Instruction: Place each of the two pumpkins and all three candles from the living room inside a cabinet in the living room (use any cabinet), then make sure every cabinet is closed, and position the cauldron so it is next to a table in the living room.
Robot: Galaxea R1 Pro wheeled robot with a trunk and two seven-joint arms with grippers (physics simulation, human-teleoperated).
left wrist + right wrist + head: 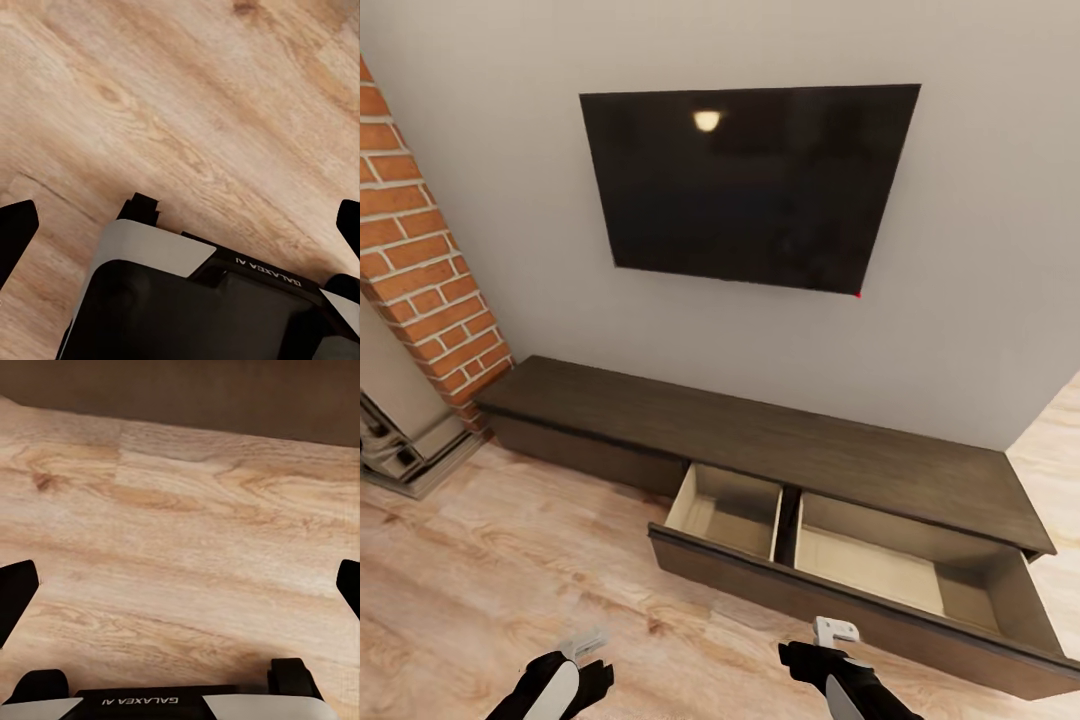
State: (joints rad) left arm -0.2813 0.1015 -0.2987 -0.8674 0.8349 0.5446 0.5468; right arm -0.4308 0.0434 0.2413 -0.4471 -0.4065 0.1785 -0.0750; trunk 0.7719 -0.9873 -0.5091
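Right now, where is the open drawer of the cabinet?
In the head view, the open drawer sticks out of the right half of the cabinet, below the wall screen, just ahead of the right gripper.

A long, low, dark brown cabinet (760, 440) is set against the grey wall, its right-hand drawer (860, 575) pulled fully open and its two pale compartments seen bare.
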